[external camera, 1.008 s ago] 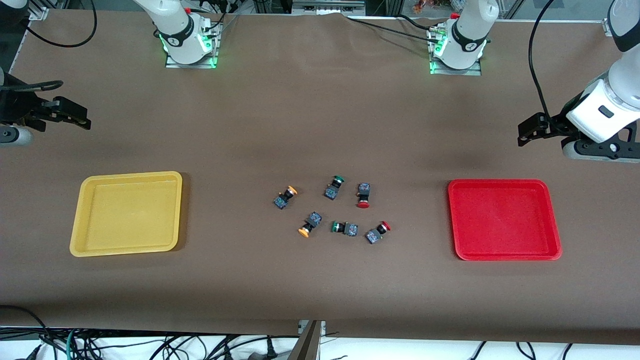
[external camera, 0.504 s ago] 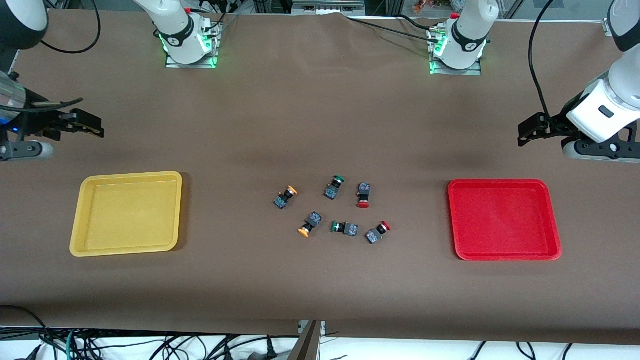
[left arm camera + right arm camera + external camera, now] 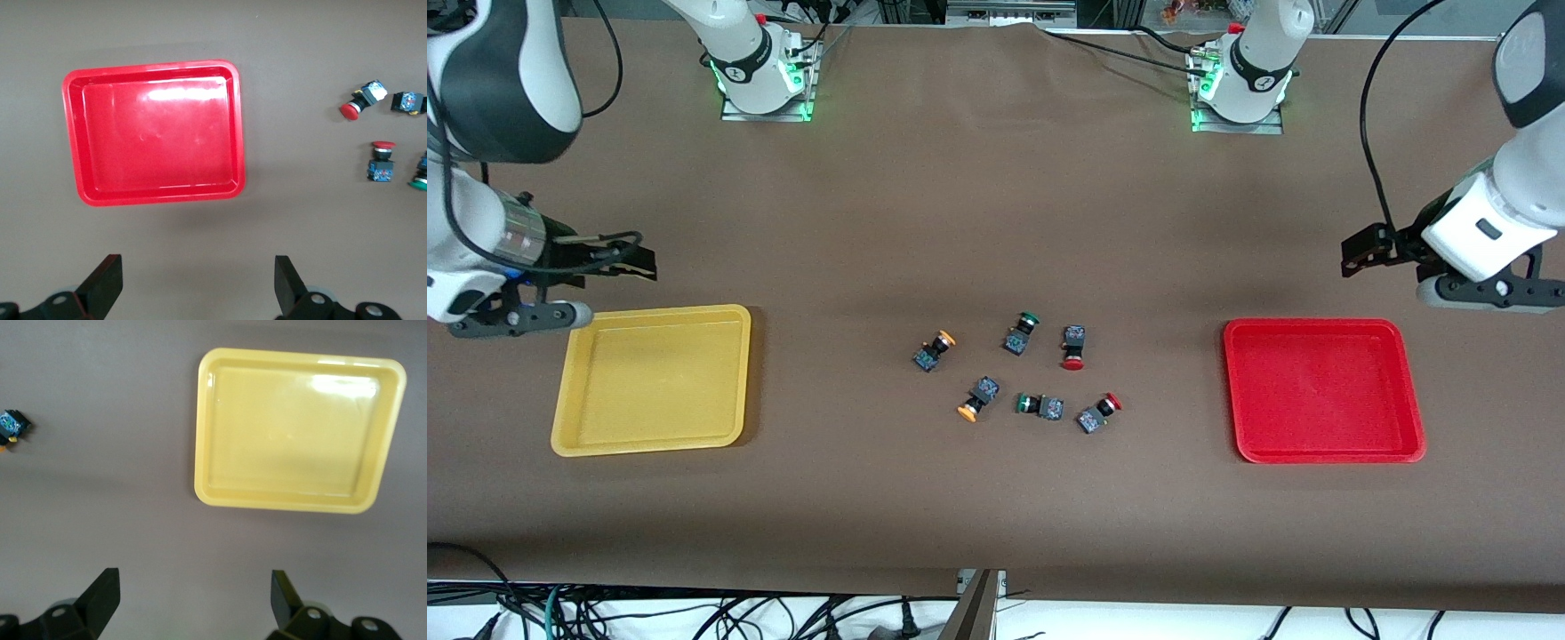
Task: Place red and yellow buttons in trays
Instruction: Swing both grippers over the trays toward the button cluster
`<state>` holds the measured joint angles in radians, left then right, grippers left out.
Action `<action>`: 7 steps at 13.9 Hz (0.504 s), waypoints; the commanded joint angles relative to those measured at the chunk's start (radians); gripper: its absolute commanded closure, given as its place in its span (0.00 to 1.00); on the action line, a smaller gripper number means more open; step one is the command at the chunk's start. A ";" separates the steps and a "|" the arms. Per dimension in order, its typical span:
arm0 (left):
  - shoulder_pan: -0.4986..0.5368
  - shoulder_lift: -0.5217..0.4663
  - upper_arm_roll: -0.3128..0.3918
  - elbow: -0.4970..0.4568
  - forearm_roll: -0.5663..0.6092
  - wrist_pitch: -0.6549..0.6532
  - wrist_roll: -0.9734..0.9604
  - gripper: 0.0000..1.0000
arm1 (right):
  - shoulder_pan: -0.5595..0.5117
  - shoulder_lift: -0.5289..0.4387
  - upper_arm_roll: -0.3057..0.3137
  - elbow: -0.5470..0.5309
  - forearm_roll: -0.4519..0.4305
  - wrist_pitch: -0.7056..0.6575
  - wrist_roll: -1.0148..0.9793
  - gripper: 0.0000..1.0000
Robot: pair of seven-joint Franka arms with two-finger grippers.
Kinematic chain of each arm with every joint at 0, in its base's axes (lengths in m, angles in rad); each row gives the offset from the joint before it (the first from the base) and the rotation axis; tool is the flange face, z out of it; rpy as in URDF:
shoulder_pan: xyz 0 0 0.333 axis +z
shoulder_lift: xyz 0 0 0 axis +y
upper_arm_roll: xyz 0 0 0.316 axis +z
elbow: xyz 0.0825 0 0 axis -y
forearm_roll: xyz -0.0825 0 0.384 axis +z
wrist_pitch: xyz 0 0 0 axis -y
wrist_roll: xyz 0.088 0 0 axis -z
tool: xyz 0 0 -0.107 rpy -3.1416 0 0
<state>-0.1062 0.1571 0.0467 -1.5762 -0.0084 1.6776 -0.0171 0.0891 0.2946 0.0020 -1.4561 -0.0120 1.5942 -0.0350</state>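
Note:
Two yellow-capped buttons [image 3: 934,351] [image 3: 978,398] and two red-capped buttons [image 3: 1073,347] [image 3: 1098,414] lie loose at the table's middle. The yellow tray [image 3: 654,382] lies toward the right arm's end, and the red tray [image 3: 1320,391] toward the left arm's end; both hold nothing. My right gripper [image 3: 630,260] is open over bare table beside the yellow tray [image 3: 297,430]; its fingers [image 3: 100,597] hold nothing. My left gripper [image 3: 1360,249] is open over bare table beside the red tray [image 3: 157,133]. The left wrist view also shows both red buttons [image 3: 360,101] [image 3: 381,160].
Two green-capped buttons [image 3: 1021,333] [image 3: 1040,405] lie among the others. The arm bases [image 3: 760,80] [image 3: 1240,89] stand along the table's edge farthest from the front camera. Cables hang below the table's front edge.
My right arm has swung in from the table's end, bringing its gripper up beside the yellow tray. My left gripper has shifted slightly toward the table's middle. The buttons have not moved.

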 commanded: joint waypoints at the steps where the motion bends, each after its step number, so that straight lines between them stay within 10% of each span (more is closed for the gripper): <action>1: 0.003 0.056 -0.002 0.028 -0.028 0.031 0.003 0.00 | 0.056 0.070 0.001 0.007 0.010 0.065 0.122 0.00; 7: -0.010 0.128 -0.007 0.028 -0.082 0.109 -0.012 0.00 | 0.193 0.225 0.001 0.008 0.052 0.297 0.487 0.00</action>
<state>-0.1095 0.2631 0.0443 -1.5745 -0.0600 1.7810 -0.0192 0.2439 0.4780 0.0073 -1.4574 0.0136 1.8327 0.3388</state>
